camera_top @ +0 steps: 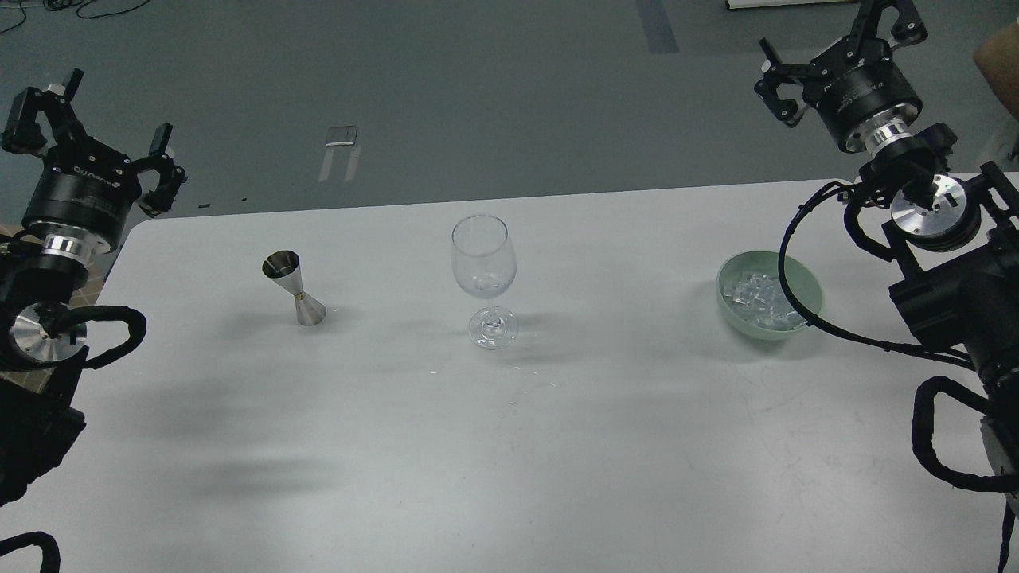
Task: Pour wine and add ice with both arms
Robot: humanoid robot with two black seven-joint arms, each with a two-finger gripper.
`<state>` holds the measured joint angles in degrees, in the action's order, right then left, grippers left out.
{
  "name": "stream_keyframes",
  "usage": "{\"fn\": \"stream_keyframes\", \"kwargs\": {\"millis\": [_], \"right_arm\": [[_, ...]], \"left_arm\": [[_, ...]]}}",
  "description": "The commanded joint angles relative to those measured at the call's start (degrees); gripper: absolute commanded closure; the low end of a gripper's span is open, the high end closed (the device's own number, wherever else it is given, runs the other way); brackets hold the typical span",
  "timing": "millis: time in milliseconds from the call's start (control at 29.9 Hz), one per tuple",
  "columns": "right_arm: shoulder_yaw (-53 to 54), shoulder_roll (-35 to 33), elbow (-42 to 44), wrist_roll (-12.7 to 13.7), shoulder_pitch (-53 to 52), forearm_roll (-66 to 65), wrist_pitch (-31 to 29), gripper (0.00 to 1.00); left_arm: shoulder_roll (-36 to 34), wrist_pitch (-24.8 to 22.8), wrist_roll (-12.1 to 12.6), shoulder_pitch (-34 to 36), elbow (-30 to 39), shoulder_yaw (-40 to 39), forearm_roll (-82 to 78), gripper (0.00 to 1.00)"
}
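Note:
A clear stemmed wine glass (484,278) stands upright at the middle of the white table (509,446). It looks empty. A steel hourglass-shaped jigger (294,287) stands to its left. A pale green bowl (808,306) at the right holds a heap of clear ice cubes (760,298). My left gripper (91,131) is raised at the far left, beyond the table's corner, open and empty. My right gripper (840,44) is raised at the far right, behind and above the bowl, open and empty.
A black cable (796,263) of the right arm loops in front of the bowl's right side. A few small droplets (529,382) lie on the table in front of the glass. Grey floor lies beyond the table's far edge.

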<state>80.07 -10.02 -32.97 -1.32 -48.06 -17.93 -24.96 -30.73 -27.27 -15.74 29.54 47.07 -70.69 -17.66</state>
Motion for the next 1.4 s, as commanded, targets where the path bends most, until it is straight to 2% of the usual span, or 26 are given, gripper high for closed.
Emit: {"fn": "stream_keyframes", "kwargs": {"millis": [0, 100, 234, 501, 601, 768, 835, 969, 1203, 1303, 1370], "right_arm": [[0.2, 0.0, -0.1, 0.0, 0.3, 0.1, 0.0, 0.00], [0.1, 0.0, -0.8, -0.1, 0.7, 0.1, 0.0, 0.00], [0.1, -0.1, -1.7, 0.0, 1.7, 0.1, -0.1, 0.00], [0.3, 0.0, -1.7, -0.1, 3.1, 0.1, -0.1, 0.00], [0.4, 0.3, -1.8, -0.1, 3.8, 0.1, -0.1, 0.00], [0.4, 0.3, -1.8, -0.1, 4.3, 0.2, -0.3, 0.00], [0.4, 0.3, -1.8, -0.1, 4.3, 0.3, -0.3, 0.00], [0.4, 0.1, -2.9, -0.1, 4.6, 0.3, -0.6, 0.00], [0.4, 0.1, -4.0, -0.1, 4.7, 0.3, -0.6, 0.00], [0.4, 0.1, -4.1, 0.0, 4.7, 0.3, -0.6, 0.00], [0.4, 0.0, -4.2, -0.1, 4.8, 0.3, -0.5, 0.00]], "left_arm": [[-2.3, -0.1, 0.1, -6.0, 8.2, -0.5, -0.1, 0.02], [-5.6, -0.1, 0.0, -10.9, 14.1, -0.8, -0.1, 0.02], [-10.7, -0.7, -0.7, -21.2, 21.3, -4.4, 0.0, 0.03], [-13.1, -0.7, -1.0, -38.0, 32.3, -12.5, -0.9, 0.03], [-14.6, -0.7, -1.4, -43.4, 36.8, -13.4, -5.5, 0.09], [-13.9, -0.2, -1.7, -44.6, 39.1, -13.5, -24.6, 0.14], [-14.1, 4.0, -1.7, -44.7, 40.2, -12.5, -33.5, 0.14], [-14.3, 5.9, -1.5, -44.7, 41.9, -12.5, -40.3, 0.14], [-14.4, 6.4, -1.3, -44.6, 42.1, -12.3, -40.8, 0.14], [-13.7, 5.6, -0.6, -44.5, 42.2, -13.2, -37.9, 0.09], [-12.2, 5.0, -0.6, -44.5, 42.0, -12.7, -27.7, 0.07]]}}
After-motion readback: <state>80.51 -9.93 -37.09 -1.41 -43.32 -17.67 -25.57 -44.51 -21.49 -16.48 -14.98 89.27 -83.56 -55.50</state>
